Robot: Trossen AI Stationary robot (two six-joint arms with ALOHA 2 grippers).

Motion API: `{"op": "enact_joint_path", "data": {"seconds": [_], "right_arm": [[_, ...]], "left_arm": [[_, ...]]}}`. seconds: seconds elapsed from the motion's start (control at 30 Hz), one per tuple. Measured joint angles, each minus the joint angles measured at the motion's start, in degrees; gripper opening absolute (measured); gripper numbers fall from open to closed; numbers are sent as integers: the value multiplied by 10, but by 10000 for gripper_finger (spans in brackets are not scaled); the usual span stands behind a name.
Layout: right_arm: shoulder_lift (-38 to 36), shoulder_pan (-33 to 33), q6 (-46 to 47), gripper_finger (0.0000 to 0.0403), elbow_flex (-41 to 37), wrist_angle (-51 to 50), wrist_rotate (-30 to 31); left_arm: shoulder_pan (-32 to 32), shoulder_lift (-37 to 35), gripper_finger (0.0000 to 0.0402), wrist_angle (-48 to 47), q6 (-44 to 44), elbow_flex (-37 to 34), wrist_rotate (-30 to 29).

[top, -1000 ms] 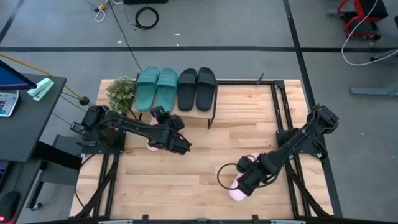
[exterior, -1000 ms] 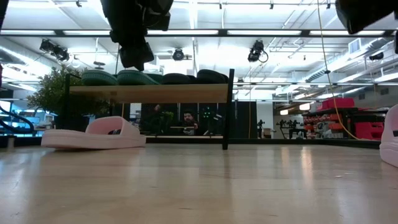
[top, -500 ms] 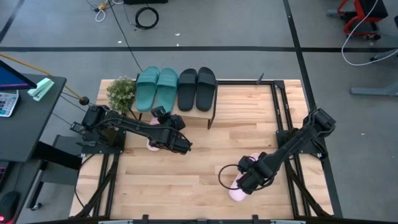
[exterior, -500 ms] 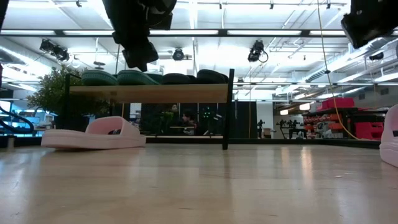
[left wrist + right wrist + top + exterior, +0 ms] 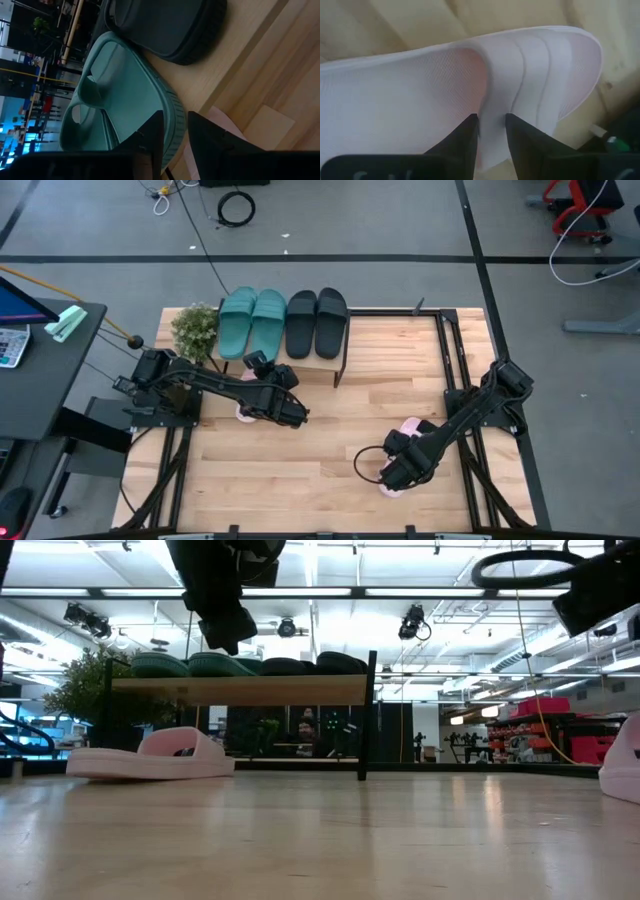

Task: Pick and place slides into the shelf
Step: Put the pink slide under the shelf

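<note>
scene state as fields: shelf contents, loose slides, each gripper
shelf: teal pair and black pair on the top board
loose pink slide, left: flat on the table, in front of the shelf
pink slide, right: strap between the right gripper's fingers
left gripper: above the table near the left pink slide, holds nothing
right gripper: part open at the pink slide's strap

A robotics lab: ceiling lights [image 5: 287,628], floor cables [image 5: 236,208], a person at a desk [image 5: 305,730].

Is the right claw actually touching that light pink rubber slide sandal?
Touching. In the right wrist view the right gripper has its two dark fingers apart at the edge of the light pink rubber slide sandal strap.
</note>
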Motion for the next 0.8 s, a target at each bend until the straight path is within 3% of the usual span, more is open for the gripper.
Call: {"op": "enact_joint_path", "data": {"seconds": [0.23, 0.5, 0.8], "right_arm": [[1, 0, -8, 89, 0, -53, 69], [1, -2, -1, 13, -1, -102, 164], [1, -19, -17, 5, -1, -104, 199]], "left_arm": [[0, 0, 85, 0, 0, 0, 0], [0, 0, 89, 0, 0, 0, 0], [0, 0, 78, 0, 0, 0, 0]]}}
